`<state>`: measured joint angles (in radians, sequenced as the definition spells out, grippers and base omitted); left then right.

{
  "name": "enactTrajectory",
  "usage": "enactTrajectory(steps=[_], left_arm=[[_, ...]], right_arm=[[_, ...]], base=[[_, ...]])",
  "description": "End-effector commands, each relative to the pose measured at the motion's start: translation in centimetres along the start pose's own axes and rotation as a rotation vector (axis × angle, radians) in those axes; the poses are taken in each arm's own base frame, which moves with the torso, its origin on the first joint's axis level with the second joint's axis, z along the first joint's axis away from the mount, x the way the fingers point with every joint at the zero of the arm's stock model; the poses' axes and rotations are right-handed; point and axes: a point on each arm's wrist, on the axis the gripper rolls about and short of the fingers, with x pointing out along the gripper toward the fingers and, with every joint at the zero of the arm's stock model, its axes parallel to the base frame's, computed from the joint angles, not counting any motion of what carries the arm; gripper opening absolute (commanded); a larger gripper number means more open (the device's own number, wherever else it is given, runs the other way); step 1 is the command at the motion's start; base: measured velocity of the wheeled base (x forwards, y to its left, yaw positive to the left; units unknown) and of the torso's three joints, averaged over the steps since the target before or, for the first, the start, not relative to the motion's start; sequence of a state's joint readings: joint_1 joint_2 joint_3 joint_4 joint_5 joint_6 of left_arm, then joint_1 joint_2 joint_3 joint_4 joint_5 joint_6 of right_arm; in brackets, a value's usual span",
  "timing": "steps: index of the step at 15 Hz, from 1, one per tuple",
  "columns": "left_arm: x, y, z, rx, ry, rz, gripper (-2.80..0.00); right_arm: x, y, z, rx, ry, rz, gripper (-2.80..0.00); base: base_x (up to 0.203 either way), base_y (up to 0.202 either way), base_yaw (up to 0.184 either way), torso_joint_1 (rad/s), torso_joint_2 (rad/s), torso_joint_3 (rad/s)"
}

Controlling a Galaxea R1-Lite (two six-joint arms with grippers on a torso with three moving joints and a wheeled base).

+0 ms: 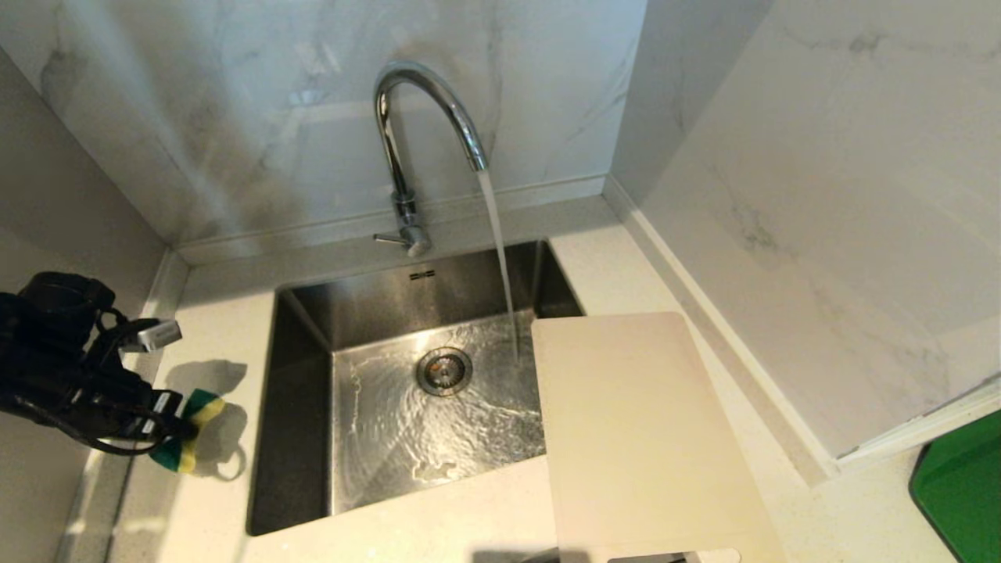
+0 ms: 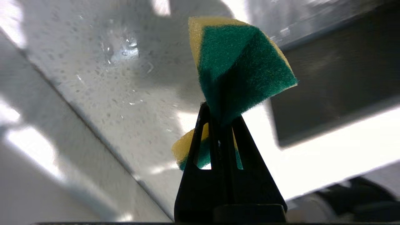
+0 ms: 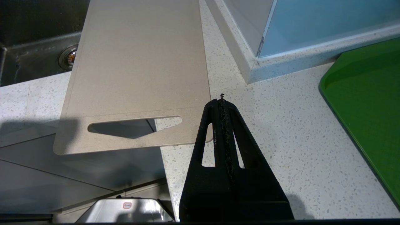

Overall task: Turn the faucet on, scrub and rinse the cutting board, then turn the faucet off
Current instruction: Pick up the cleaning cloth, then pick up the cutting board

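Faucet running into sink; cutting board at 4 o'clock, overhanging the rim. Left gripper, at 9 o'clock, clamps sponge. Right gripper closed, empty.

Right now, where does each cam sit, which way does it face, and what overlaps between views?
Head: up on the robot, looking forward and down at the sink, running faucet and cutting board; left gripper at left edge.
Left wrist: behind the left gripper, shut on the sponge, facing the wet counter.
Right wrist: behind the shut right gripper, parked facing the counter, the cutting board's slotted end and a green tray.
Shared: head and left wrist see the sponge; head and right wrist see the board, drain and tray.
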<state>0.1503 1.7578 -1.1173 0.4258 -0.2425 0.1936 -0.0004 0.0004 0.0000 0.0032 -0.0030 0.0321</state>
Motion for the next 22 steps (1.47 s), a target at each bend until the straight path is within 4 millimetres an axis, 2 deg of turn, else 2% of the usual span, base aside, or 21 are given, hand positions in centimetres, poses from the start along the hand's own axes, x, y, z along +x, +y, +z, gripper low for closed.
enactTrajectory(steps=[1,4,8,18,22], left_arm=[[-4.4,-0.9,1.3,-0.028,-0.081,-0.023,-2.8],[-8.5,-1.8,2.2,-0.197,-0.138,-0.037,-2.8],[-11.8,-2.6,0.8,-0.253,-0.216,-0.029,-2.8],[-20.7,-6.2,-6.7,-0.188,-0.488,0.034,-2.8],[-22.7,-7.7,-11.0,-0.12,-0.58,0.06,-2.8]], right_arm=[[0.0,0.0,0.0,0.0,-0.001,0.0,-2.8],[0.0,0.0,0.0,0.0,0.001,0.0,-2.8],[0.0,0.0,0.0,0.0,-0.001,0.0,-2.8],[0.0,0.0,0.0,0.0,-0.001,-0.001,-2.8],[0.0,0.0,0.0,0.0,0.0,0.001,-2.8]], base=[[0.0,0.0,0.0,0.0,0.0,0.0],[0.0,0.0,0.0,0.0,0.0,0.0],[0.0,0.0,0.0,0.0,0.0,0.0],[0.0,0.0,0.0,0.0,0.0,0.0],[0.0,0.0,0.0,0.0,0.0,0.0]])
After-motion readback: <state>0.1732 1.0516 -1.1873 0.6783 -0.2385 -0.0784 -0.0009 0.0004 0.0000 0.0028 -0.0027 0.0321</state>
